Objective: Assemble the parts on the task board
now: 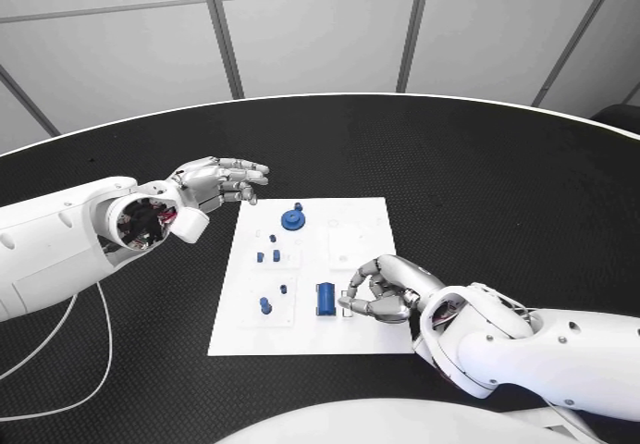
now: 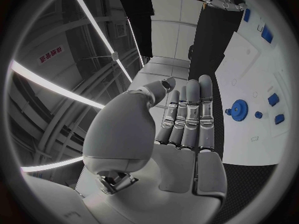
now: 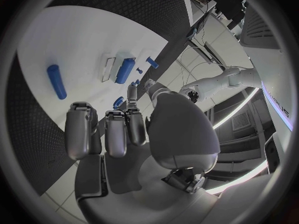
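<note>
Right hand (image 1: 384,291), fingers curled, empty, beside blue cylinder (image 1: 325,299), lower centre of board (image 1: 367,208). Left hand (image 1: 214,181) open, upper left. Step: picking cylinder; next needs pinch.

Bright, even overhead light, soft shadows, white glare streaks and strong fisheye bending in both wrist views.

A round black table with grey walls behind it.

We see the black table (image 1: 507,176) and, behind its curved far edge, a wall of big pale grey panels (image 1: 320,46) split by dark lines.
</note>
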Available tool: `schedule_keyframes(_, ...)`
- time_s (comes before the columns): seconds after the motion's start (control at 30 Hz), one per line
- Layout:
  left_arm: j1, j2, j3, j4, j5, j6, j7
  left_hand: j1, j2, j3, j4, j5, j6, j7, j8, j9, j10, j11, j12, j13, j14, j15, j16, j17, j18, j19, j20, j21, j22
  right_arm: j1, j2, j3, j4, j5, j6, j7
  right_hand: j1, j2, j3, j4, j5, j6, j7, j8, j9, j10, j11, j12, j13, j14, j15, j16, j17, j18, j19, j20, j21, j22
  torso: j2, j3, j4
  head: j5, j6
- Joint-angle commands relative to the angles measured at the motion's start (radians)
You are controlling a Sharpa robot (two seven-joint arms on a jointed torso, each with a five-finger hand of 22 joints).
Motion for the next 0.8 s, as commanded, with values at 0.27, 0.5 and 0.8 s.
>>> schedule_keyframes(0.27,-0.001,0.004,0.000,-0.007,0.000,0.002,0.001,-0.003,0.006,-0.003,0.004,0.003,-0.009,0.016,0.006,-0.001,-0.008,0.001,0.005,-0.001,-0.006,0.000,0.000,-0.002,0.017,0.000,0.004,-0.003,-0.002,0.004,-0.153,-0.003,0.010,-0.087,0.003,-0.016,0.047,-0.015,0.050,-0.014,-0.009,0.010,0.008,-0.044,-0.023,0.039,0.013,-0.011,0.167,0.102,0.015,0.003,0.241,-0.006,0.062,0.016,0.002,0.135,-0.007,0.0076,-0.0187,-0.012,0.002)
schedule_keyframes(0.5,-0.001,0.008,0.000,-0.011,0.000,0.005,0.001,-0.003,0.006,-0.003,0.004,0.003,-0.009,0.016,0.006,-0.001,-0.008,0.001,0.005,-0.001,-0.006,0.000,0.000,-0.002,0.017,0.000,0.004,-0.003,-0.002,0.003,-0.168,-0.007,-0.016,-0.125,0.012,-0.065,0.044,-0.021,0.062,-0.009,0.002,0.027,0.004,-0.047,-0.025,0.037,0.010,-0.015,0.164,0.101,0.013,0.002,0.238,-0.006,0.061,0.016,0.000,0.135,-0.005,0.0075,-0.0181,-0.017,-0.001)
schedule_keyframes(0.8,-0.001,0.005,0.000,-0.008,0.000,0.005,0.001,-0.003,0.006,-0.003,0.004,0.003,-0.009,0.016,0.006,-0.001,-0.008,0.001,0.005,-0.001,-0.006,0.000,0.000,-0.002,0.017,0.000,0.004,-0.003,-0.002,0.001,-0.142,-0.015,-0.049,-0.133,0.031,-0.096,0.026,-0.029,0.069,0.005,0.013,0.038,0.002,-0.050,-0.026,0.034,0.009,-0.022,0.160,0.100,0.012,-0.001,0.233,-0.004,0.059,0.016,-0.007,0.130,-0.003,0.0060,-0.0171,-0.017,-0.006)
